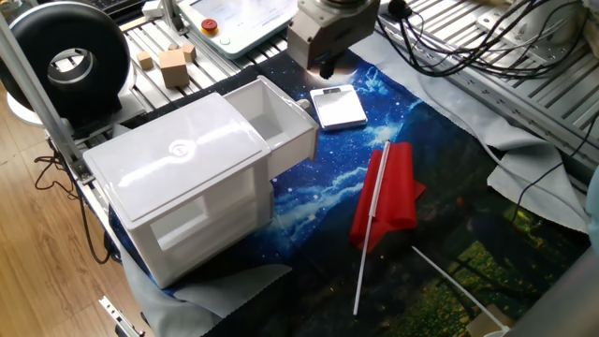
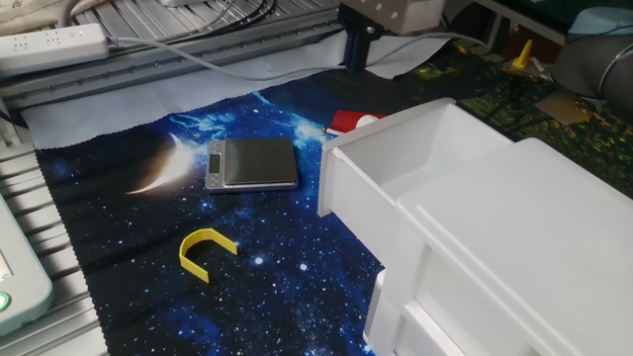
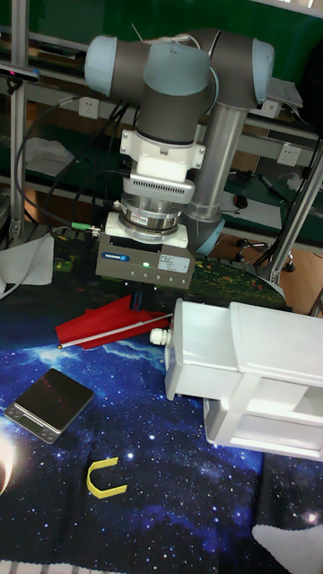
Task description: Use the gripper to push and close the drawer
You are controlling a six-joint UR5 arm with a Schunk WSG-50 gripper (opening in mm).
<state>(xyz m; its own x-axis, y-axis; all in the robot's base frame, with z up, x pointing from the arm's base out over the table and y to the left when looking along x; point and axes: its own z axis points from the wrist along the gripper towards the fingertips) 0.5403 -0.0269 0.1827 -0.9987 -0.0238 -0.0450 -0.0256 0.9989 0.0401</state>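
Note:
The white drawer (image 1: 281,126) stands pulled out of its white cabinet (image 1: 178,178), its tray empty. In the other fixed view the drawer (image 2: 396,163) juts toward the mat's middle, and in the tall view its flat front (image 3: 184,354) faces left. My gripper (image 1: 328,67) hangs over the mat beyond the drawer's front, apart from it. Its dark jaws point down and look closed together with nothing in them. The gripper (image 2: 359,49) shows at the top edge of the other fixed view, and in the tall view the gripper (image 3: 139,291) is just left of the drawer's upper corner.
A small digital scale (image 1: 339,106) lies on the starry mat near the gripper. A red folded flag with a white stick (image 1: 386,197) lies right of the drawer. A yellow C-shaped piece (image 2: 206,249) rests on the mat. Wooden blocks (image 1: 173,65) and a black ring device (image 1: 65,61) sit at the back left.

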